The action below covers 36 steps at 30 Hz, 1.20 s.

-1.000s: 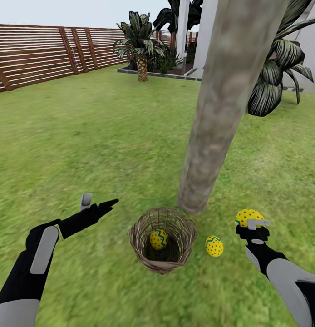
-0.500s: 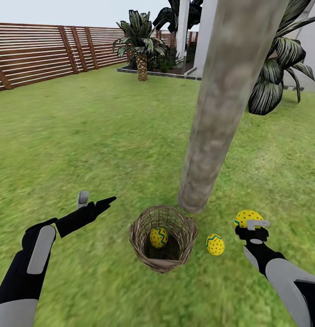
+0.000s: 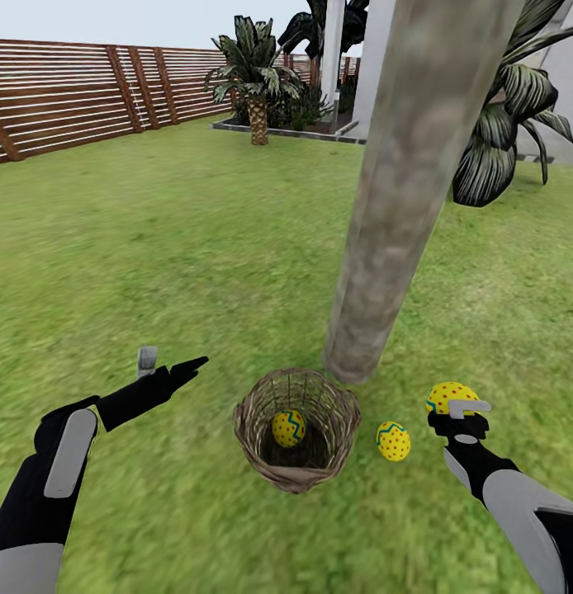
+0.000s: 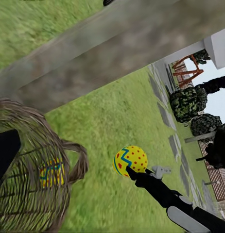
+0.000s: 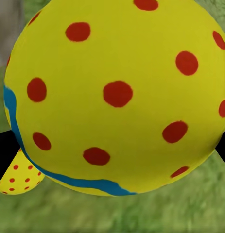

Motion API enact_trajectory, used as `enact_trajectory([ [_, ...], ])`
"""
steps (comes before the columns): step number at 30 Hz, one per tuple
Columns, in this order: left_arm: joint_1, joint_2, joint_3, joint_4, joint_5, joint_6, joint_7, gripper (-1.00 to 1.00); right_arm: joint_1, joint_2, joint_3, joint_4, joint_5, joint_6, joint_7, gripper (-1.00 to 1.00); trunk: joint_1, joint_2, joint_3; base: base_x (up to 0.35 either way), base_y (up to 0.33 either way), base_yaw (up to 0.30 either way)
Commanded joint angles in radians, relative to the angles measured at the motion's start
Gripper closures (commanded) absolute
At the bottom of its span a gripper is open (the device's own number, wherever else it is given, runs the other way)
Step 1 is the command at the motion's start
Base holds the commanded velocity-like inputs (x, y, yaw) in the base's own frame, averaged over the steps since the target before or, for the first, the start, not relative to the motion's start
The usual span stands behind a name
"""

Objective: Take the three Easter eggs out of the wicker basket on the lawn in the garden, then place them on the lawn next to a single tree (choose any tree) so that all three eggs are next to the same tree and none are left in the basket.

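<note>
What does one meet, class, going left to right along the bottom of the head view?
left gripper → wicker basket holding one Easter egg → egg on the lawn → egg in the right gripper

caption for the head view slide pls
Right claw holds a dotted yellow egg beside the grey-brown tree trunk.

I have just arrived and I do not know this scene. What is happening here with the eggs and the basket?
The robot is moving Easter eggs from the grass to the wicker basket beside the tree trunk. Its right tool holds one egg near the trunk's base. A second egg lies on the lawn between basket and tool. The third egg is in the basket. The left tool is open, beside the basket.
</note>
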Motion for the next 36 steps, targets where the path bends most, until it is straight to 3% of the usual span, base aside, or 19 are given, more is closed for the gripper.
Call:
enact_trajectory([
  [1,-0.001,0.019,0.001,0.0,0.0,0.005,-0.013,-1.0,-0.001,0.0,-0.008,0.001,0.009,-0.005,-0.001,1.0,0.004,-0.008,-0.004,0.0,0.0,0.0],
  [6,-0.001,0.037,0.029,0.001,-0.001,0.005,-0.076,-1.0,-0.001,0.0,-0.008,0.001,0.009,-0.006,0.0,1.0,0.023,-0.043,-0.02,0.0,0.0,0.0],
  [36,-0.001,0.039,0.033,0.002,-0.001,0.005,-0.08,-1.0,-0.001,-0.004,-0.011,-0.009,0.002,-0.005,0.0,1.0,0.13,-0.239,-0.107,0.0,0.0,0.0],
])
